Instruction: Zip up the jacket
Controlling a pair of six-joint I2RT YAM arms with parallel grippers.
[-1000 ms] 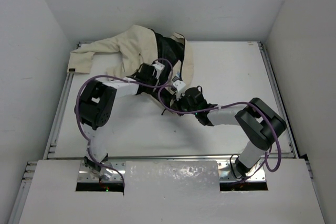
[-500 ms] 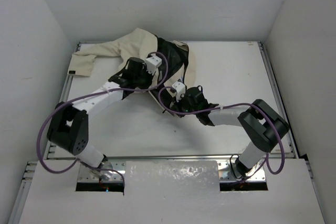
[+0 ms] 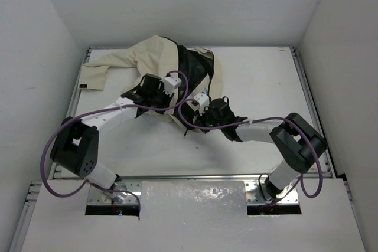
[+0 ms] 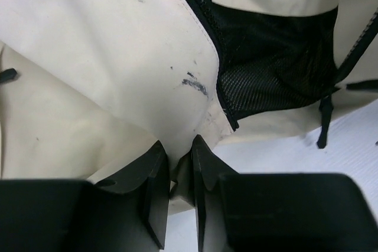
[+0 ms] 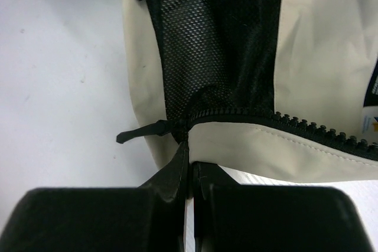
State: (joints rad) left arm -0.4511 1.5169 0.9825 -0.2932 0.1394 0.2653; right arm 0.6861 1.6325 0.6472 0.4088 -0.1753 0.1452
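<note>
Your left gripper [image 4: 177, 166] is pinched narrow on a fold of cream cloth at the hem of the jacket [image 3: 147, 57]. Your right gripper [image 5: 190, 172] is clamped on its edge just beneath the zipper [image 5: 307, 125] end, beside the black mesh lining [image 5: 195, 45]. The one jacket lies open toward the table's [image 3: 260, 81] far-left corner. Two purple cables [image 3: 43, 160] loop off the arms.

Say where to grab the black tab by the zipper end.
I'd pinch the black tab at its free tip, coming from the table side. It juts flat off the jacket hem, clear of mesh; right gripper clamps the hem beside it.
</note>
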